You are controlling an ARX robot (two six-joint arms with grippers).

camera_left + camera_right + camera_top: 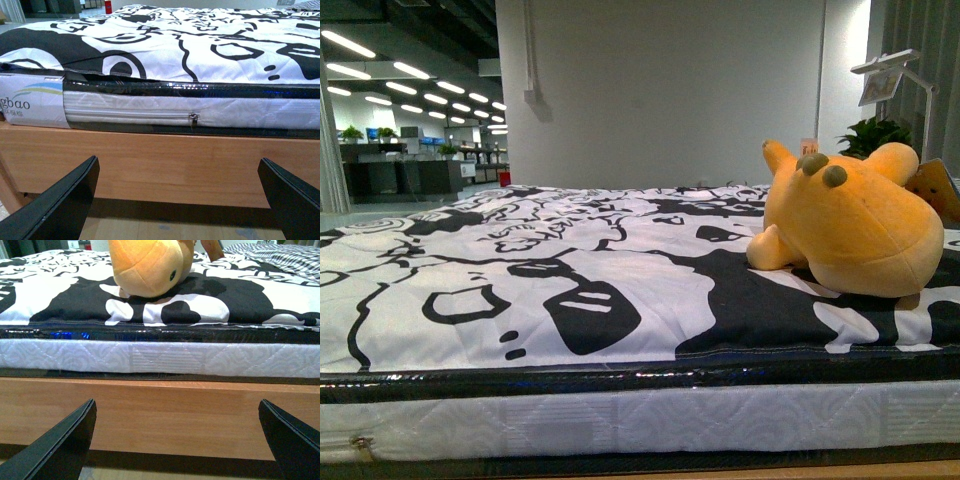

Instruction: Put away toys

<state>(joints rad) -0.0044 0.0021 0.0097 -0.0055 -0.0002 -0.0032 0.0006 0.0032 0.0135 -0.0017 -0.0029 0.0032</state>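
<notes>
An orange-yellow plush toy (850, 225) with olive paw pads lies on the right side of the bed, on the black-and-white patterned cover (570, 260). The right wrist view shows the same toy (147, 265) near the mattress edge, above and beyond my right gripper (177, 440). That gripper is open and low, facing the wooden bed frame (165, 415), with nothing between its fingers. My left gripper (177, 200) is open too, low in front of the bed frame (150, 160) further left, empty. Neither arm shows in the front view.
The mattress (620, 420) has a white quilted side with a zipper (192, 120). A small brown item (935, 190) and a plant (875, 135) sit behind the toy. A lamp (895, 75) stands at the right. A grey wall (660, 90) rises behind the bed.
</notes>
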